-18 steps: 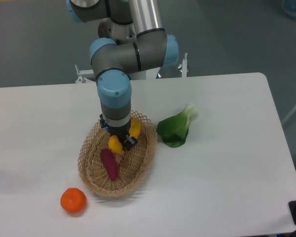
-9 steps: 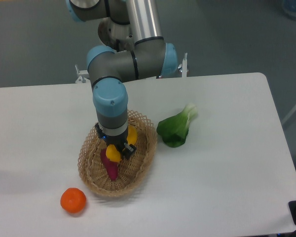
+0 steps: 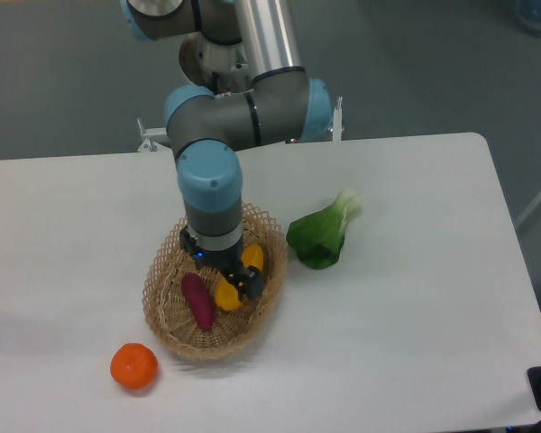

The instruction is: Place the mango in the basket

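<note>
The mango [image 3: 237, 280], yellow shading to orange, is in the light tan wicker basket [image 3: 182, 329]. It lies just right of the dark purple oblong piece [image 3: 197, 300] that lies in the basket. My gripper is letting go of the mango, with black fingers on either side of it. The arm's wrist hides the far part of the basket.
A round orange fruit [image 3: 133, 365] lies on the white table [image 3: 415, 343] to the front left of the basket. A green leafy vegetable [image 3: 323, 234] lies just right of the basket.
My gripper has opened and risen a little, and the mango has gone from above the purple piece to beside it on the right.
</note>
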You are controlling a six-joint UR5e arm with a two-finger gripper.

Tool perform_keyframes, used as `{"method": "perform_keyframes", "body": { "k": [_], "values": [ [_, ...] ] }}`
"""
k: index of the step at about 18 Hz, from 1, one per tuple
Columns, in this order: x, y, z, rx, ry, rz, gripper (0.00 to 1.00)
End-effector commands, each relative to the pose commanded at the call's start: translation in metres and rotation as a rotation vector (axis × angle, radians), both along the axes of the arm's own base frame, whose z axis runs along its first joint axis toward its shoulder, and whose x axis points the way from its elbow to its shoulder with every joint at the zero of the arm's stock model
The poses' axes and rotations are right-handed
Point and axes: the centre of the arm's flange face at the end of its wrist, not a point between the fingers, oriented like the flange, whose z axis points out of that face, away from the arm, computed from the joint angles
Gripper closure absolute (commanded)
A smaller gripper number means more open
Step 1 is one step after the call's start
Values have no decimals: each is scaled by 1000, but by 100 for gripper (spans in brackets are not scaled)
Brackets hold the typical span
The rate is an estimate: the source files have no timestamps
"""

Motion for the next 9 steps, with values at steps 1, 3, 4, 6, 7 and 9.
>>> {"method": "perform_keyframes", "body": {
  "k": [1,3,4,6,7,9],
  "values": [
    [-12,-5,3,4,5,20,0],
    [-35,-19,5,6,9,57,0],
    [-44,-25,5,6,10,69,0],
    [-57,-32,5,3,18,93,0],
    [-64,-36,5,2,20,103,0],
    [-85,-47,10,3,29,97,0]
  ]
}}
